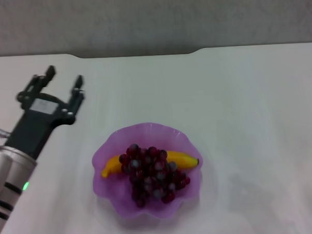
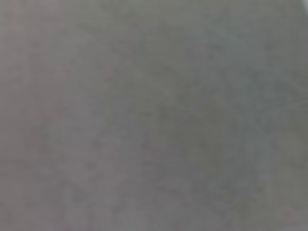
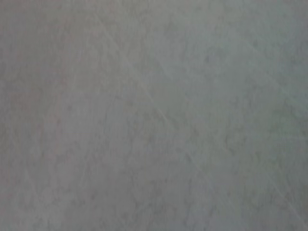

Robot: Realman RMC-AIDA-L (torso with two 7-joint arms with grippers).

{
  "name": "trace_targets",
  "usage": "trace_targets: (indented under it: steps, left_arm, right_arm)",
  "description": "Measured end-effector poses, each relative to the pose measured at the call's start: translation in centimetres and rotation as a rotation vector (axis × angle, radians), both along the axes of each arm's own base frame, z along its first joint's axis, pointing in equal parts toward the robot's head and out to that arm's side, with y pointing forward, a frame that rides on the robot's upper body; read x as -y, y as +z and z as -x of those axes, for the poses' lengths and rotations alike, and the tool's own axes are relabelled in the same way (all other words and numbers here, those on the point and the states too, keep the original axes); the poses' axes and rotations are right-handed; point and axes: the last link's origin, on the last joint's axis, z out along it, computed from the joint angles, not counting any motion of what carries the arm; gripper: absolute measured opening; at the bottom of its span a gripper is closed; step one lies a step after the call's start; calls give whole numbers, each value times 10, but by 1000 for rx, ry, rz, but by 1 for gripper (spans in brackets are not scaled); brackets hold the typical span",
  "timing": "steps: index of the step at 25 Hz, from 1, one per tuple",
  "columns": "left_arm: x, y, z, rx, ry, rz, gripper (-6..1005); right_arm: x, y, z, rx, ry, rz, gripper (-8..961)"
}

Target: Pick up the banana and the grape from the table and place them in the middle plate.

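Observation:
In the head view the purple scalloped middle plate point(image 1: 108, 155) sits on the white table point(image 1: 238, 103) near the front centre. The yellow banana point(image 1: 182, 159) lies across it, its middle covered by the bunch of dark red-purple grapes point(image 1: 150, 174) resting on top. My left gripper point(image 1: 65, 79) is open and empty, above the table to the far left of the plate, well apart from it. My right gripper is out of view. Both wrist views show only plain blurred surface.
The table's far edge has a notch point(image 1: 138, 54) at the back centre, with a grey wall behind it. My left arm point(image 1: 15, 154) reaches in from the front left corner.

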Motion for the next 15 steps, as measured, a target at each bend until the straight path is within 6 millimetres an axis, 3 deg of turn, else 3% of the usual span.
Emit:
trace_targets:
  steps: [4,7,15]
  left_arm:
    - [2,16,19,24,77,-66,585]
    - [3,27,37,50,157,-118,380]
    - [8,47,82,92,352,-212,203]
  right_arm:
    - [-1,-1,-2,2,-13,5,0]
    - [-3,-2,-3,6,-25,12,0]
    - [-8,-3,-4,11,-46,18,0]
